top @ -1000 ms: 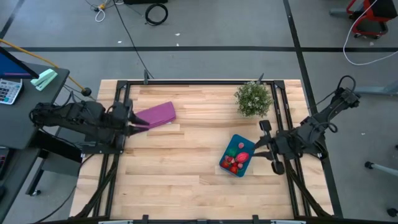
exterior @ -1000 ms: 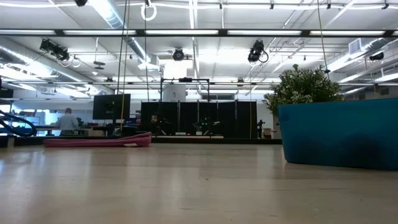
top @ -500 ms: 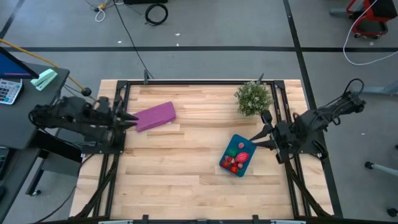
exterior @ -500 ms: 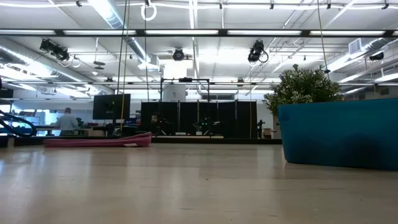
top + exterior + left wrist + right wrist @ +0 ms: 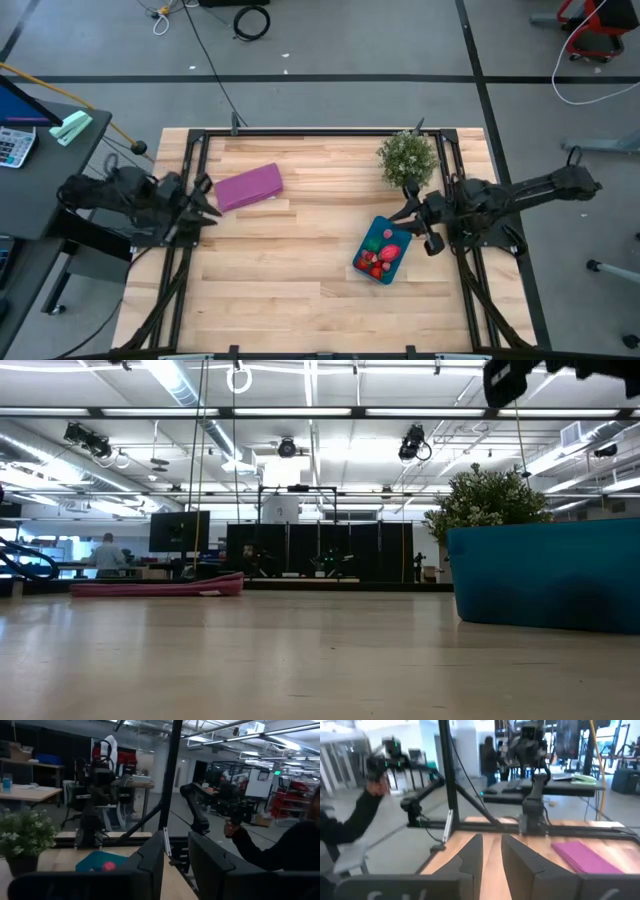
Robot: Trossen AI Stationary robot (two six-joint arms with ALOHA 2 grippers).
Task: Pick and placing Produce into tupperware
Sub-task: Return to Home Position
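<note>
Looking all but finished from overhead. Small toy produce [image 5: 388,254], mostly red and pink, heaped inside the shallow rectangular teal-blue plastic tupperware [image 5: 376,229], right of centre on the pale wooden plank table [image 5: 300,300] and just in front of the bushy green potted plant [image 5: 407,158]. No loose fruit spotted anywhere on the boards. Nothing left to pick, by that reckoning; only drawing both arms back to rest.

Right gripper [image 5: 416,229]: hanging by the container's side nearest its own arm, and lifted well off the wood, judging by the dark piece of arm at the low view's top corner. Touching nothing visible. Jaws parted by a moderate gap in the right wrist view, with only bare planks and black frame showing between them. Empty, then.

Left gripper [image 5: 204,196]: out at the table's left edge, just beside the flat purple rectangular object [image 5: 248,186], apart from it as far as can be told from above. Jaws likewise parted, a slim gap in the left wrist view, gripping nothing, aimed across the table toward container and plant.

From table height: teal wall close on the right, plant behind it, purple slab lying flat far off to the left.
</note>
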